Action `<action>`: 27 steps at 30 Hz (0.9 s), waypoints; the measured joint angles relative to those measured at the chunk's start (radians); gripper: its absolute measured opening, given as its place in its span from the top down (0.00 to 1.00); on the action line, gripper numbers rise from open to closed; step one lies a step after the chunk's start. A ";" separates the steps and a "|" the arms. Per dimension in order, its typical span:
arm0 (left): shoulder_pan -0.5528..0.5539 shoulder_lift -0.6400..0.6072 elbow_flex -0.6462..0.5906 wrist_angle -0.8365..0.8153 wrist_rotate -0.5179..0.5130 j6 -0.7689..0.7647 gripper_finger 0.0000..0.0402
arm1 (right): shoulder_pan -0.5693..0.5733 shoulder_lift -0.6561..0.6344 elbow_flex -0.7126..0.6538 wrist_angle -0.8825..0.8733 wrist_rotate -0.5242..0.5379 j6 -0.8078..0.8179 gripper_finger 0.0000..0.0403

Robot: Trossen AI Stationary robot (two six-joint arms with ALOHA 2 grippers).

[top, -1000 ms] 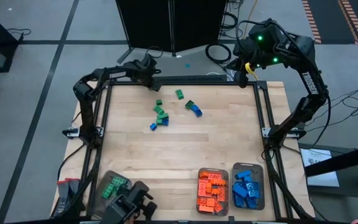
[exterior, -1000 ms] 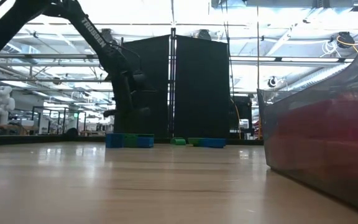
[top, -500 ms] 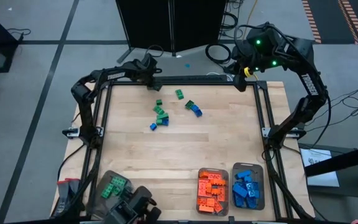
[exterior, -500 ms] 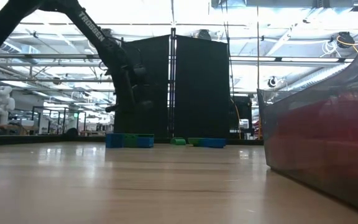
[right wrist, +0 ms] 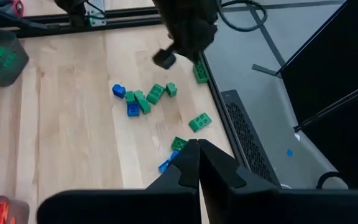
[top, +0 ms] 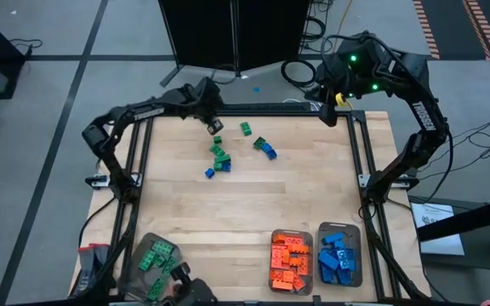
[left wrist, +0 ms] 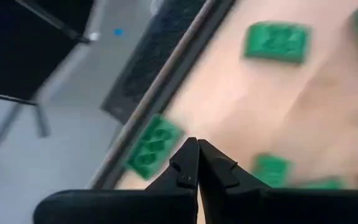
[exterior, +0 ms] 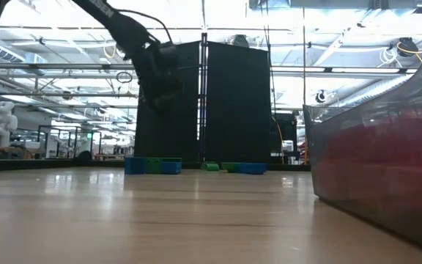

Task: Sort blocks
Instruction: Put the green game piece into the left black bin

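Observation:
Loose green and blue blocks [top: 221,157] lie flat on the far half of the table, seen also as blocks [right wrist: 143,102] in the right wrist view. My left gripper [top: 215,127] hangs shut above the far end of this cluster, well off the tabletop in the low view [exterior: 154,94]. In its wrist view the shut gripper [left wrist: 197,150] points down beside one green block [left wrist: 153,146] near the far rail, with nothing between the fingers. My right gripper [right wrist: 197,149] is shut and waits beyond the table's far right corner [top: 339,89].
Three clear trays stand at the near edge: green blocks in the left tray [top: 153,255], orange in the middle tray [top: 290,262], blue in the right tray [top: 339,255]. A dark frame rail [top: 270,109] runs along the far edge. Bare wood lies mid-table.
My left gripper has risen from low at the far edge and swung out over the table toward the loose blocks, its elbow moving toward the table's left. It has stayed shut. The blocks have kept their places.

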 joint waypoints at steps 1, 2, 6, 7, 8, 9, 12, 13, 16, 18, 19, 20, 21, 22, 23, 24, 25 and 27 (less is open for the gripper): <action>0.001 0.004 -0.019 0.045 -0.029 0.013 1.00 | 0.000 0.000 0.000 0.004 0.000 0.000 1.00; 0.006 0.009 -0.040 0.113 -0.052 0.013 1.00 | 0.000 0.000 0.000 0.006 0.000 0.000 1.00; 0.035 0.022 -0.140 0.307 -0.116 -0.059 1.00 | 0.000 0.000 0.000 0.007 0.000 0.005 1.00; 0.041 0.029 -0.162 0.342 -0.137 -0.064 1.00 | 0.000 0.000 0.000 0.007 0.000 0.009 1.00; 0.048 0.030 -0.187 0.351 -0.165 -0.065 1.00 | 0.000 0.000 0.000 0.007 0.000 0.013 1.00; 0.054 0.030 -0.212 0.357 -0.200 -0.064 1.00 | 0.000 0.000 0.000 0.007 0.000 0.017 1.00; 0.074 0.029 -0.285 0.471 -0.255 -0.065 1.00 | 0.000 0.000 0.000 0.007 0.000 0.024 1.00; 0.084 0.029 -0.307 0.494 -0.257 -0.067 1.00 | 0.000 0.000 0.000 0.007 0.000 0.025 1.00; 0.107 0.034 -0.351 0.523 -0.285 -0.068 1.00 | 0.000 0.000 0.000 0.015 -0.001 0.026 1.00; 0.123 0.036 -0.377 0.546 -0.339 -0.083 1.00 | 0.000 0.000 0.000 0.019 -0.001 0.026 1.00; 0.133 0.036 -0.387 0.543 -0.368 -0.101 1.00 | 0.000 0.000 0.000 0.025 -0.001 0.026 1.00; 0.143 0.036 -0.392 0.541 -0.396 -0.120 1.00 | 0.000 0.002 0.000 0.030 -0.001 0.026 1.00; 0.153 0.036 -0.394 0.537 -0.420 -0.140 1.00 | 0.000 0.004 0.000 0.037 -0.001 0.026 1.00; 0.162 0.036 -0.394 0.531 -0.444 -0.156 1.00 | 0.000 0.006 0.000 0.042 -0.001 0.027 1.00; 0.169 0.036 -0.394 0.528 -0.462 -0.177 1.00 | 0.000 0.007 0.000 0.041 -0.001 0.030 1.00; 0.177 0.036 -0.394 0.524 -0.467 -0.195 1.00 | 0.000 0.008 0.000 0.041 0.000 0.033 1.00; 0.183 0.036 -0.394 0.523 -0.466 -0.205 1.00 | 0.000 0.010 0.000 0.042 -0.001 0.033 1.00; 0.189 0.036 -0.390 0.520 -0.449 -0.238 1.00 | 0.001 0.013 0.000 0.042 -0.003 0.036 1.00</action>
